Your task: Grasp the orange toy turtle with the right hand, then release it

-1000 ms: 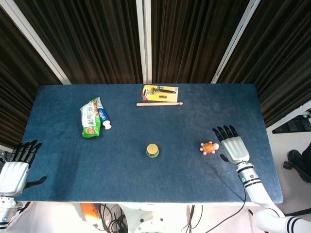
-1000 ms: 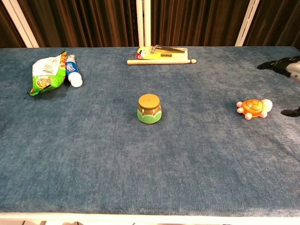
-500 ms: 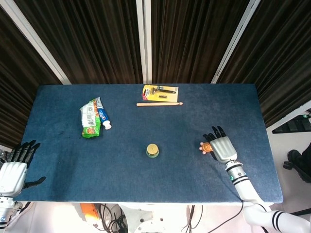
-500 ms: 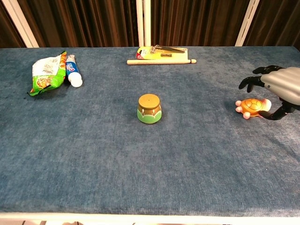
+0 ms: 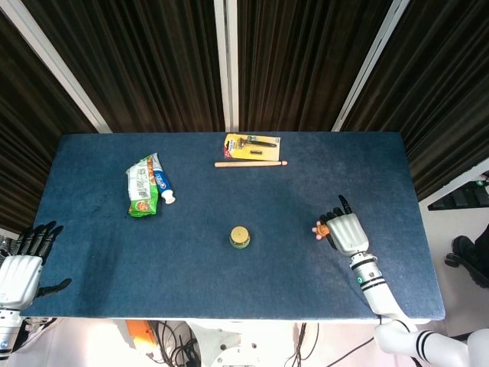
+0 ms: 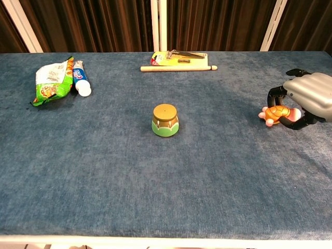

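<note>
turtle: the orange toy turtle (image 6: pixel 275 114) sits on the blue table (image 6: pixel 155 171) at the far right of the chest view, about mid-height; in the head view it is only an orange scrap (image 5: pixel 323 228) poking out at the left edge of my right hand.
right hand: my right hand (image 6: pixel 305 99) is over the turtle, fingers (image 6: pixel 275 95) curled down past its far side and the thumb (image 6: pixel 298 123) hooked in on the near side. They look to be touching the shell, so I judge it gripped, though lightly.
turtle from hand: it lies under the fingertips, toward frame left of the palm; its long axis runs roughly left to right in the chest view, and the fingers close across that axis.
nearer hand: the right one by a wide margin.
left hand: my left hand (image 5: pixel 23 264) sits at the lower left corner of the head view, off the table edge, fingers spread, holding nothing.
lifted or not: I cannot tell whether the turtle is clear of the cloth or resting on it.
hidden: most of the shell from above; the head end behind the thumb; the right wrist is cut off by the chest frame edge.
next move, my judgement: opening straight back should drop it cleanly.
</note>
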You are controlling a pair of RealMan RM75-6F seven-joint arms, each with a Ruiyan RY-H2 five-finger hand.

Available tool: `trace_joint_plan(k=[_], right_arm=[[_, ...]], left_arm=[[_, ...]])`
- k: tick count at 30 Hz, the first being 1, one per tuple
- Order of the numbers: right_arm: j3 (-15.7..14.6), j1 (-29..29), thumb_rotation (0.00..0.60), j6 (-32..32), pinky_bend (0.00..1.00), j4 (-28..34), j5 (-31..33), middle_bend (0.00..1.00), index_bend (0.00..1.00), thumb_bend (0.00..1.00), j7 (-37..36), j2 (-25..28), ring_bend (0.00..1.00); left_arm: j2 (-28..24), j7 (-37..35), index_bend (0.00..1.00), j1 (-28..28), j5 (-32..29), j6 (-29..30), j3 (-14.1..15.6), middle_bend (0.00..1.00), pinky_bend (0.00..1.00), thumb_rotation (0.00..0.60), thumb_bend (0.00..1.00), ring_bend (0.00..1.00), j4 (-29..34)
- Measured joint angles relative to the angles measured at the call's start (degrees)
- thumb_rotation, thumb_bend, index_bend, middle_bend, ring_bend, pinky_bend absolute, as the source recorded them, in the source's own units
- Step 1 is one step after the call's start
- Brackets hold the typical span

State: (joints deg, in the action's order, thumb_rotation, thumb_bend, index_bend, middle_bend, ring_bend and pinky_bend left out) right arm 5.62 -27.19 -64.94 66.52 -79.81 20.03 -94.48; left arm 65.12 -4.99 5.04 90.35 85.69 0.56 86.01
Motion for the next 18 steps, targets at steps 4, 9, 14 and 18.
trace_joint_plan(k=[4, 9, 14, 18], right_arm=[[-0.39, 0.20, 0.600, -0.38, 0.00, -0.69, -0.38, 0.79, 0.91, 0.36, -1.02, -0.35, 0.33], [-1.01, 0.14, 0.600, 1.65, 0.00, 0.94, -0.06, 0.32, 0.31, 0.12, -1.23, 1.52, 0.05], [-1.04, 0.41, 0.600, 0.88, 0.00, 3.13, -0.23, 0.17, 0.11, 0.09, -2.22, 3.37, 0.00], [-1.38, 0.67, 0.600, 0.19, 0.00, 4.18, -1.04, 0.17, 0.10, 0.09, -2.95, 4.41, 0.00]], left_arm=[[-0.07, 0.10, 0.06, 0.00, 0.08, 0.04, 0.02, 0.00, 0.00, 0.600, 0.02, 0.00, 0.14], [-0.16, 0.33, 0.06, 0.02, 0.18, 0.06, 0.04, 0.00, 0.00, 0.600, 0.02, 0.00, 0.34], [-0.18, 0.54, 0.06, 0.13, 0.22, -0.04, 0.00, 0.00, 0.00, 0.600, 0.02, 0.00, 0.53], [-0.20, 0.77, 0.06, 0.20, 0.24, -0.12, -0.01, 0.00, 0.00, 0.600, 0.02, 0.00, 0.72]])
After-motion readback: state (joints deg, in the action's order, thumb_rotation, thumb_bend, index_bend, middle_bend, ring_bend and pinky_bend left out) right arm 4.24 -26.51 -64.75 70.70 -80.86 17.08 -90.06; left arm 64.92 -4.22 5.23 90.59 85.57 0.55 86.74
